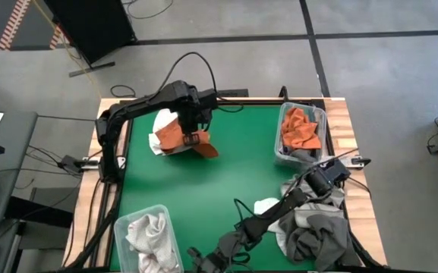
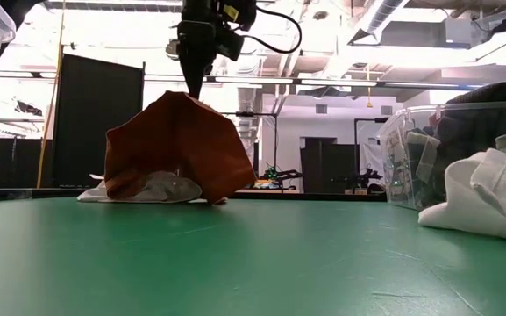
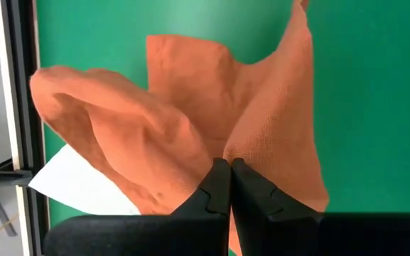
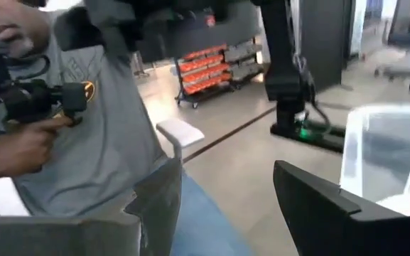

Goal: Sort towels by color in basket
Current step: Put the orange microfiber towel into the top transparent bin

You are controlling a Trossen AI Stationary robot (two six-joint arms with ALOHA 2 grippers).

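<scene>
**Left hand pinches rust-orange towel above the green surface**

High view: the left hand (image 1: 191, 130) pinches a rust-orange towel (image 1: 179, 137) over a white towel (image 1: 160, 121) on the green surface (image 1: 219, 167). The right hand (image 1: 331, 171) sits at the near edge, beside the lower-left bin.

Low view: the orange towel hangs from the pinch, its lower edge touching the surface.

Left wrist view: fingers (image 3: 215, 186) pressed together on orange cloth.

Right wrist view: fingers (image 4: 318, 195) spread, holding nothing; a person (image 4: 84, 128) stands beyond.
</scene>
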